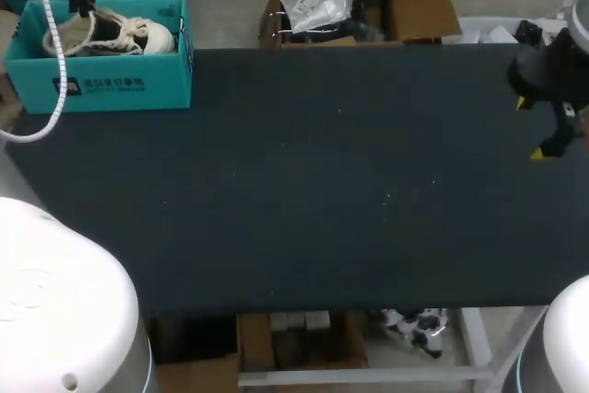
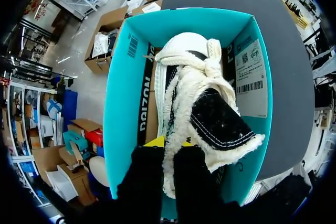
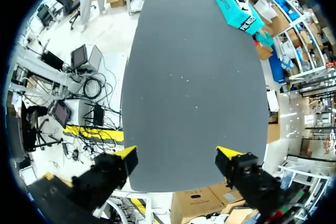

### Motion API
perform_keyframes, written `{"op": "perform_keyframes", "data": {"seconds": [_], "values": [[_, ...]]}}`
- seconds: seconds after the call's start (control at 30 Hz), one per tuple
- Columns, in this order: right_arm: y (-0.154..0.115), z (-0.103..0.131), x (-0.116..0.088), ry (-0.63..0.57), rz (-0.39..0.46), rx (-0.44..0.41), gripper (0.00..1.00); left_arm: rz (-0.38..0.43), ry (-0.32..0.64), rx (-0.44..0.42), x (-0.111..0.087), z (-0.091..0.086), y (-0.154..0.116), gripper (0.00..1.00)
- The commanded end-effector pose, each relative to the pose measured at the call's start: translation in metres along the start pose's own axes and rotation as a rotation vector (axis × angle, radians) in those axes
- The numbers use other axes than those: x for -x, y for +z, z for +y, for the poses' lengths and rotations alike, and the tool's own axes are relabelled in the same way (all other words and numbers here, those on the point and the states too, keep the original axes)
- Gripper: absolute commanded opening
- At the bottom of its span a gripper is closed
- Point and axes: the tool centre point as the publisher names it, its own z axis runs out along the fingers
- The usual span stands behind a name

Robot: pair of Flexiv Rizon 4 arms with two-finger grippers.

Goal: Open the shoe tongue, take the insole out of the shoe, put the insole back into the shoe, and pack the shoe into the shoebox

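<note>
A teal shoebox stands at the table's far left corner. Inside it lies a cream knitted shoe with a black tongue, filling most of the box. My left gripper hangs over the left half of the box, and its yellow-tipped fingers are shut on the shoe's fluffy cream edge. In the head view this gripper sits just above the shoe. My right gripper stays at the far right of the table, wide open and holding nothing. In its own view it hovers over bare tabletop, with the shoebox far ahead.
The dark table stretches between the box and my right arm. A white coiled cable from my left arm hangs across the box's left front.
</note>
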Motion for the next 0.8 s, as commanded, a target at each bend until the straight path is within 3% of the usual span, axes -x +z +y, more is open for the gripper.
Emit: {"op": "perform_keyframes", "data": {"seconds": [0.03, 0.27, 0.47, 0.53, 0.57, 0.6, 0.8], "values": [[-0.001, 0.000, -0.001, -0.001, 0.000, -0.001, 1.00, 0.063, 0.000, 0.004, 0.010, 0.003, 0.020, 0.00], [-0.001, 0.000, -0.001, -0.001, 0.000, -0.001, 1.00, 0.159, 0.006, 0.016, 0.014, 0.004, 0.051, 0.00], [-0.001, 0.000, -0.001, -0.001, 0.000, -0.001, 1.00, 0.213, -0.047, 0.027, 0.029, 0.008, 0.074, 0.00], [-0.001, 0.000, -0.001, -0.001, 0.000, -0.001, 1.00, 0.213, -0.059, 0.022, 0.031, 0.009, 0.074, 0.49], [-0.001, 0.000, -0.001, -0.001, 0.000, -0.001, 1.00, 0.209, -0.059, 0.018, 0.032, 0.010, 0.072, 0.79], [-0.001, 0.000, -0.001, -0.001, 0.000, -0.001, 1.00, 0.202, -0.064, 0.016, 0.032, 0.010, 0.068, 0.99], [-0.001, 0.000, -0.001, -0.001, 0.000, -0.001, 1.00, 0.130, -0.060, 0.009, 0.024, 0.008, 0.033, 1.00]]}}
